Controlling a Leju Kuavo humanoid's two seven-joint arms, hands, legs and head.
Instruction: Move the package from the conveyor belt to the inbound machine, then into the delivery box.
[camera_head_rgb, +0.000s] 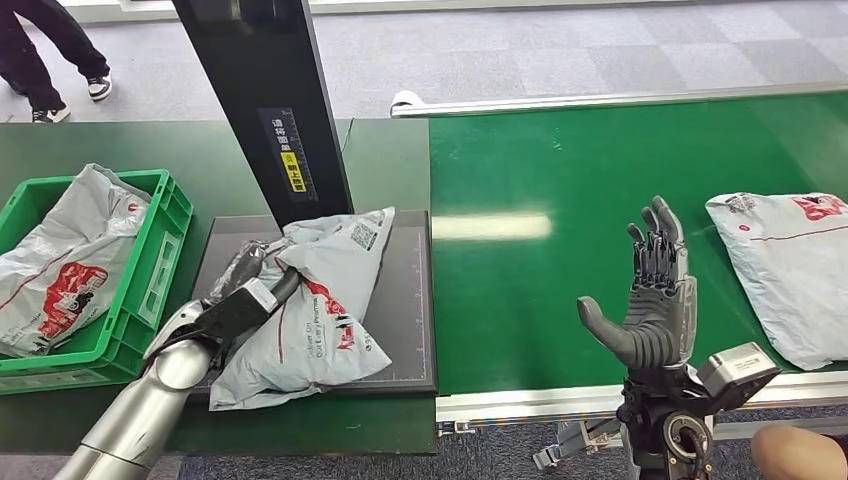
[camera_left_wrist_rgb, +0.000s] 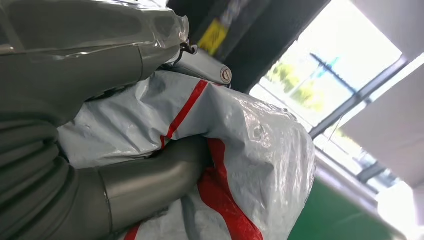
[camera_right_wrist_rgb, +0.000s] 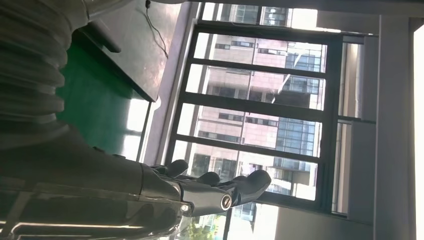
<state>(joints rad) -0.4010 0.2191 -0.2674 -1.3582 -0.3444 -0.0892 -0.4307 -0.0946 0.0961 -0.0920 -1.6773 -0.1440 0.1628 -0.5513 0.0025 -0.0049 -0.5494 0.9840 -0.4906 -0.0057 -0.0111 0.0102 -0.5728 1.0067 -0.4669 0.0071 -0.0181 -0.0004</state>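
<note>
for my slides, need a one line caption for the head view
Left hand grips a grey package on the inbound machine; right hand open above the conveyor belt.

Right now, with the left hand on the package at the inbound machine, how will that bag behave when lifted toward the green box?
Probably floppy: the package is a wrinkled poly mailer, creased around the left hand, so its free end should sag. Its glossy film may slip in the fingers. It looks fairly flat, so likely light.

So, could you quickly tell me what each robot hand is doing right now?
Left robot hand: holding the grey package.
Right robot hand: open, holding nothing.
</note>
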